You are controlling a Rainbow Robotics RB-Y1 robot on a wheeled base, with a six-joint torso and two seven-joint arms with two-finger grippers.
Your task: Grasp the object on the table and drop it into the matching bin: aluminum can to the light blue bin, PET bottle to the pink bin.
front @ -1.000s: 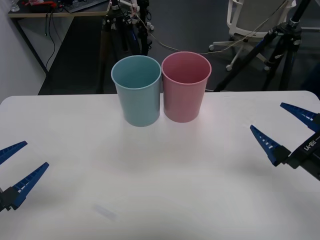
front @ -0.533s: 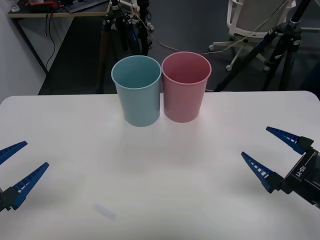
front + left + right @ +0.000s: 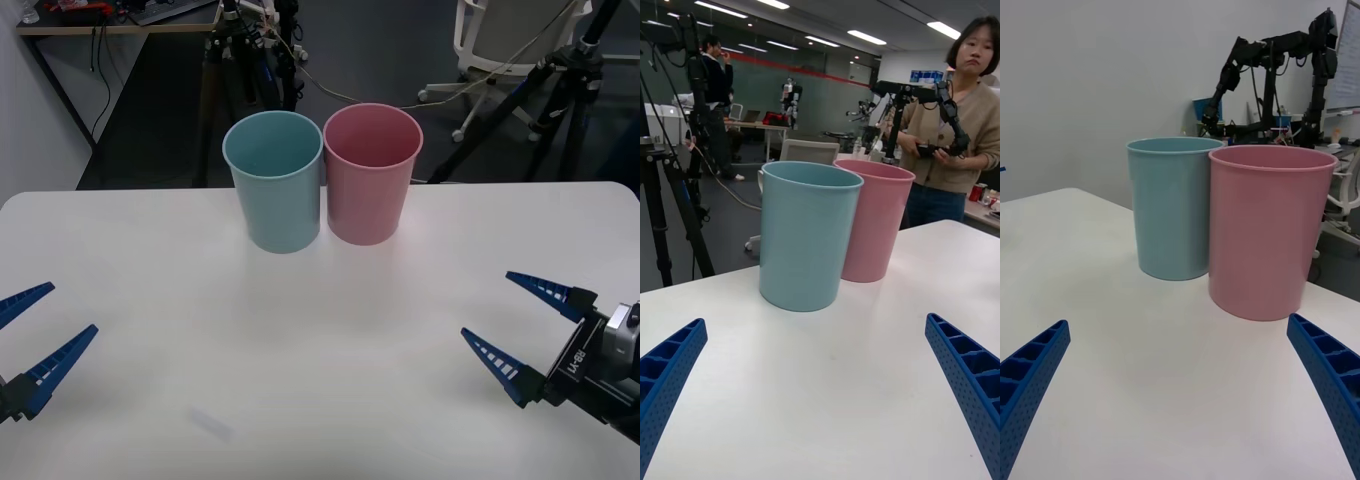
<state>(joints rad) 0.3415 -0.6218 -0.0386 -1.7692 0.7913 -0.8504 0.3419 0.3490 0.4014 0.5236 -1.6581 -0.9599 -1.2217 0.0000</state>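
Front view — light blue bin (image 3: 274,185) touching pink bin (image 3: 371,178) on table (image 3: 320,350), left pincer (image 3: 28,338) and right pincer (image 3: 520,325) both spread wide.

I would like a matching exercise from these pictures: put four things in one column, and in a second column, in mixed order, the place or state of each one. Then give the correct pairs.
Things:
1. light blue bin
2. pink bin
3. left gripper
4. right gripper

Places or states:
A. open, well above the table's right side
B. stands upright at the far middle of the table, on the robot's right of its twin
C. open, at the table's left edge
D. stands upright at the far middle of the table, on the robot's left of its twin

Pairs: 1-D, 2-B, 3-C, 4-A
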